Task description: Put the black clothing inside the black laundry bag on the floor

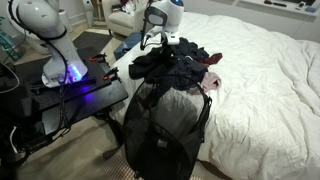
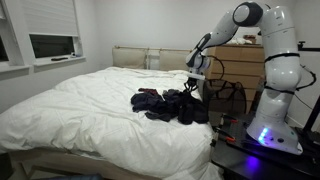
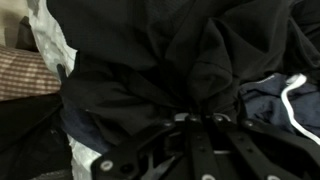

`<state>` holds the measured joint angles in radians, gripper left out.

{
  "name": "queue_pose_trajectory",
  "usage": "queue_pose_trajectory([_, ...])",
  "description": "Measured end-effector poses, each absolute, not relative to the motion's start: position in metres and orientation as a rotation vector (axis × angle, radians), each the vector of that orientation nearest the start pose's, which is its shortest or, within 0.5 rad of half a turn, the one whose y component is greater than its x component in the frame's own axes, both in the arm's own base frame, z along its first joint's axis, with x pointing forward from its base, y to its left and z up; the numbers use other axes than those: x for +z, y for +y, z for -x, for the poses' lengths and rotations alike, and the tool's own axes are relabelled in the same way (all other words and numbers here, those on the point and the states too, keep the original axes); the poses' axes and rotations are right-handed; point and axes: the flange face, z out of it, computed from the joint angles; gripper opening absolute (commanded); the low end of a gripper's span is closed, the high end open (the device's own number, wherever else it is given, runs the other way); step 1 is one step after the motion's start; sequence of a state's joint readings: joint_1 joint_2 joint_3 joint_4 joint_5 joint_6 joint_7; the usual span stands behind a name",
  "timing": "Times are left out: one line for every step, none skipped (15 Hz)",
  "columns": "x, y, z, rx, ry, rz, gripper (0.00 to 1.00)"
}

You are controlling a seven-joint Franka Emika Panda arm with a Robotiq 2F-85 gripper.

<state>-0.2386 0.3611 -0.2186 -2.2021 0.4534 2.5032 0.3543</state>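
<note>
A pile of dark clothes [image 1: 182, 63] lies on the white bed near its edge and also shows in an exterior view [image 2: 165, 103]. My gripper [image 1: 160, 42] is down at the top of the pile, seen too in an exterior view [image 2: 193, 86]. In the wrist view the fingers [image 3: 195, 120] are closed together on black clothing [image 3: 170, 60], whose folds bunch toward the pinch. The black mesh laundry bag [image 1: 160, 125] stands open on the floor against the bed's side, right below the pile; it also shows in an exterior view [image 2: 228, 97].
The white bed [image 2: 80, 110] fills most of the scene. A blue garment with white trim [image 3: 285, 95] lies in the pile, and a checked rug lies on the floor beside the bed. The robot base stands on a black table [image 1: 70, 95]. A wooden dresser [image 2: 245, 60] stands behind the bag.
</note>
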Motion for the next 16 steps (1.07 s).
queue_pose_trajectory([0.234, -0.247, -0.493, 0.0, 1.62, 2.464, 0.01])
queue_pose_trajectory([0.254, -0.248, -0.495, -0.043, 1.604, 2.465, 0.01])
queue_pose_trajectory([0.275, -0.249, -0.495, -0.085, 1.587, 2.465, 0.01])
queue_pose_trajectory([0.298, -0.251, -0.495, -0.126, 1.569, 2.465, 0.01])
queue_pose_trajectory([0.319, -0.252, -0.493, -0.163, 1.552, 2.466, 0.01])
queue_pose_trajectory([0.339, -0.253, -0.491, -0.201, 1.537, 2.466, 0.01])
queue_pose_trajectory([0.357, -0.255, -0.488, -0.239, 1.524, 2.47, 0.01])
queue_pose_trajectory([0.374, -0.257, -0.485, -0.276, 1.514, 2.473, 0.01])
queue_pose_trajectory([0.389, -0.259, -0.481, -0.312, 1.506, 2.476, 0.01])
queue_pose_trajectory([0.402, -0.262, -0.477, -0.345, 1.5, 2.479, 0.01])
queue_pose_trajectory([0.414, -0.265, -0.474, -0.375, 1.496, 2.48, 0.01])
queue_pose_trajectory([0.424, -0.267, -0.47, -0.403, 1.494, 2.485, 0.01])
queue_pose_trajectory([0.433, -0.27, -0.466, -0.425, 1.498, 2.488, 0.01])
queue_pose_trajectory([0.44, -0.273, -0.462, -0.446, 1.51, 2.493, 0.01])
queue_pose_trajectory([0.448, -0.276, -0.459, -0.466, 1.526, 2.498, 0.01])
queue_pose_trajectory([0.456, -0.279, -0.455, -0.489, 1.548, 2.499, 0.01])
